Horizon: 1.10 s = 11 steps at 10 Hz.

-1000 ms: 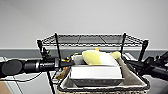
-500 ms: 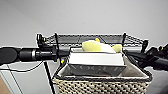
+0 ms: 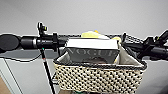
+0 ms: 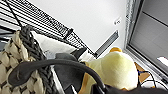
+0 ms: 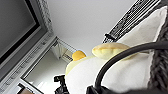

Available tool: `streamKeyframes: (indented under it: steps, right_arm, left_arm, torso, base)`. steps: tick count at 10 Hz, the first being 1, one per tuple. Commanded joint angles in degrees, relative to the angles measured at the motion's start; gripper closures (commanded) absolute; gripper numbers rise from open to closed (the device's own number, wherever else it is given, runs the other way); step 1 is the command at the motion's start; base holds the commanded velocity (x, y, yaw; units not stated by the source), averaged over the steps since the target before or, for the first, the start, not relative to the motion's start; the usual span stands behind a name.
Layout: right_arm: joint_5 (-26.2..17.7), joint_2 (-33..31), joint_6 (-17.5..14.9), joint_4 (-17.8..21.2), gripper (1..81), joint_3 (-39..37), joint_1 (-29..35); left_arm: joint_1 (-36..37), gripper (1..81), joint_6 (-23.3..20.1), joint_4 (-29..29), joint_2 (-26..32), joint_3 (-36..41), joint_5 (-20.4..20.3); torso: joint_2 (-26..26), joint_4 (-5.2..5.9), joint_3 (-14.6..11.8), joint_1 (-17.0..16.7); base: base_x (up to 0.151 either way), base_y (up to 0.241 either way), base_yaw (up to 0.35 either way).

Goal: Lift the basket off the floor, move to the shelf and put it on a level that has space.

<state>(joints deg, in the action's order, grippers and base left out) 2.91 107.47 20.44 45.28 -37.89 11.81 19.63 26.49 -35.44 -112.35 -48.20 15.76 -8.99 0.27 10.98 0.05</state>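
Note:
The cream woven basket (image 3: 100, 77) with its dark rim hangs in the air close in front of me, between both arms. It holds a white book (image 3: 92, 48) and a yellow plush toy (image 3: 91, 34). My left gripper (image 3: 61, 43) is at the basket's left end, shut on the black loop handle (image 4: 62, 62). At the right end, my right gripper (image 3: 135, 47) is shut on the other loop handle (image 5: 120, 56). The shelf's top wire level (image 3: 131, 38) shows just behind the basket, and one thin post (image 3: 46, 67) runs down at the left.
A plain grey wall (image 3: 100, 15) stands behind the shelf. A strip of tan flooring (image 3: 2, 87) shows at the lower left. The wrist views look up past the shelf's wire grid (image 4: 37, 15) to the ceiling and a window frame (image 5: 32, 27).
The basket has risen with the arms. The basket now looks larger and nearer and covers most of the shelf's top tier. Both arms are still at its ends.

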Motion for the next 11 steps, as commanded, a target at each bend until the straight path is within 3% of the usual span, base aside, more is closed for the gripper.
streamKeyframes:
  steps: [1, 5, 8, 11]
  right_arm:
    - [-1.59, 5.24, -0.05, 4.64, 81.1, -5.42, 13.70]
    - [-6.24, 6.73, -0.05, 7.54, 81.1, -12.88, 18.80]
    - [-9.06, 8.40, 2.32, 7.99, 81.1, -16.94, 24.16]
    - [-9.24, 9.53, 3.90, 7.81, 81.1, -19.22, 26.88]
  left_arm:
    - [12.58, 81.1, -0.12, -4.81, -5.34, -5.76, -0.38]
    - [15.56, 81.1, -0.12, -6.39, -8.94, -11.82, 2.41]
    - [18.99, 81.1, -0.12, -8.41, -11.15, -14.64, 3.40]
    - [22.85, 81.1, -0.12, -10.52, -11.94, -16.66, 4.71]
  torso:
    - [0.00, 0.00, 0.00, 0.00]
    - [0.02, 0.00, 0.00, 0.00]
    - [0.02, 0.00, 0.00, 0.00]
    - [0.02, 0.00, 0.00, 0.00]
  base:
    - [0.000, 0.000, 0.000]
    - [0.000, 0.000, 0.000]
    - [0.000, 0.000, 0.000]
    - [0.000, 0.000, 0.000]
